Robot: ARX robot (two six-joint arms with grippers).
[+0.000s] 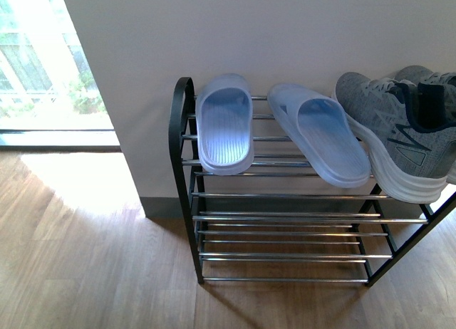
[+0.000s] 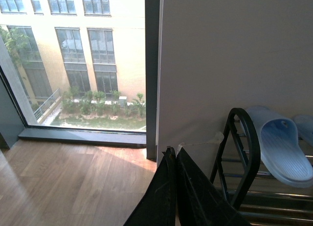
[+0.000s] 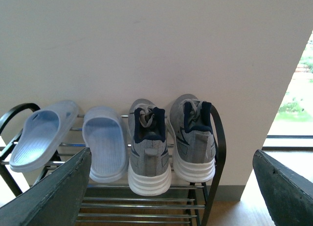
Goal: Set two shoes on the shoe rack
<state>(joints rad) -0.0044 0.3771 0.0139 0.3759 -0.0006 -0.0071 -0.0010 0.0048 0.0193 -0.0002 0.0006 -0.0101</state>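
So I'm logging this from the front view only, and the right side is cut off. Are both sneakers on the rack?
Observer: Yes. The right wrist view shows both grey sneakers side by side on the top tier, heels outward.
Operator: Is the right gripper holding anything?
Observer: No, its fingers are spread wide with nothing between them.
Operator: And the left gripper?
Observer: The left gripper has its fingers closed together, empty, beside the shoe rack at its arched end.
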